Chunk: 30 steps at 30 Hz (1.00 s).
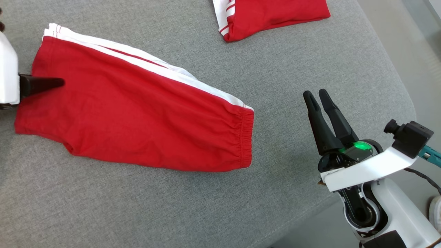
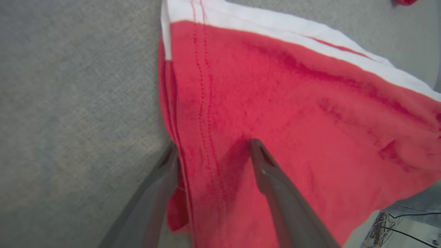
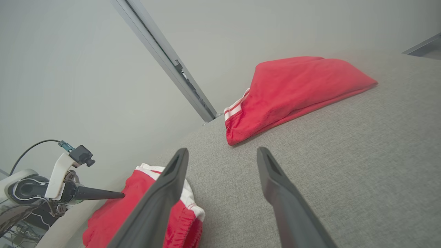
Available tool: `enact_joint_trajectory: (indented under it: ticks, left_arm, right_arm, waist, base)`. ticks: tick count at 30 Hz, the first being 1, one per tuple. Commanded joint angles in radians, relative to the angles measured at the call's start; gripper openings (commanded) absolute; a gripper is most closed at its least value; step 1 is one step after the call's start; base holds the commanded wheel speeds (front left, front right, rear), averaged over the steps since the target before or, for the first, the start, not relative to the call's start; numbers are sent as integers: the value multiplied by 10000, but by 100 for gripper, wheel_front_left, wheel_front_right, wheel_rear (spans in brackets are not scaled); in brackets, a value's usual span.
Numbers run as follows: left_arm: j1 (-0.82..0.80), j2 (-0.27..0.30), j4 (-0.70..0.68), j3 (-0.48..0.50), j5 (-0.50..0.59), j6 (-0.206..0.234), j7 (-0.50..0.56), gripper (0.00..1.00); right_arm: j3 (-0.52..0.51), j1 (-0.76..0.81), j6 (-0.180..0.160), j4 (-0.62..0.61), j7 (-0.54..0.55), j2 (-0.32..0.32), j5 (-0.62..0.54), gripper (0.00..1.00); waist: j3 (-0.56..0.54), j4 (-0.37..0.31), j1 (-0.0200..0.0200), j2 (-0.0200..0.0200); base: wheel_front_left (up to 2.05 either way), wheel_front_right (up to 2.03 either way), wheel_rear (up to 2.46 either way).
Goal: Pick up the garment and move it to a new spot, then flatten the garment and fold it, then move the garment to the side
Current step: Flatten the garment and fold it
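We judge the fold to be in hand. The red shorts (image 1: 137, 113) already lie doubled leg over leg, and the left hand (image 2: 213, 146) is set at their leg hem (image 2: 203, 69). Its fingers are apart, 1 resting on top of the cloth and the other at the hem's outer edge, so nothing is pinched yet.

Next, we think that hand must close on all the hem layers and carry them across toward the elastic waistband (image 1: 246, 137).

The right hand (image 1: 315, 93) hangs empty with its fingers apart, over the grey upholstered surface (image 1: 310, 62) near its right edge.

The shorts stretch from the surface's left edge toward its middle, fairly flat. A white side stripe (image 1: 137, 57) runs along their far side, and faint creases show near the hem. A 2nd red folded garment (image 1: 275, 15) sits at the far edge.
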Motion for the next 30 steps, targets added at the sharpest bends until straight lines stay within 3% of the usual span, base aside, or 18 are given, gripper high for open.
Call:
enact_joint_trajectory:
  ticks: [1,2,3,5,15,30]
  left_arm:
    - [400,-100,-165,-166,57,77,30,68]
    - [402,-76,-251,-162,79,87,16,42]
    - [402,-76,-251,-162,79,87,16,42]
    - [402,-59,-411,-125,103,128,-61,0]
    - [417,36,-577,-22,145,398,-280,0]
    - [2170,-108,-946,-30,-485,734,-1350,0]
  right_arm:
    - [-49,12,7,-7,-60,-38,-66,100]
    - [-37,-3,7,7,-60,-37,-74,100]
    - [-37,-3,7,7,-60,-37,-74,100]
    - [-4,-48,7,23,-60,-24,-88,100]
    - [26,-73,7,172,-60,-123,-190,100]
    - [232,211,7,497,-60,-947,-256,100]
  waist:
    - [-9,18,0,0]
    - [-16,25,0,0]
    - [-16,25,0,0]
    - [-15,34,0,0]
    - [-189,276,0,0]
    - [-1978,2105,0,0]
  base:
    - [0,0,0]
    - [0,0,0]
    - [0,0,0]
    - [0,0,0]
    - [0,0,0]
    - [0,0,0]
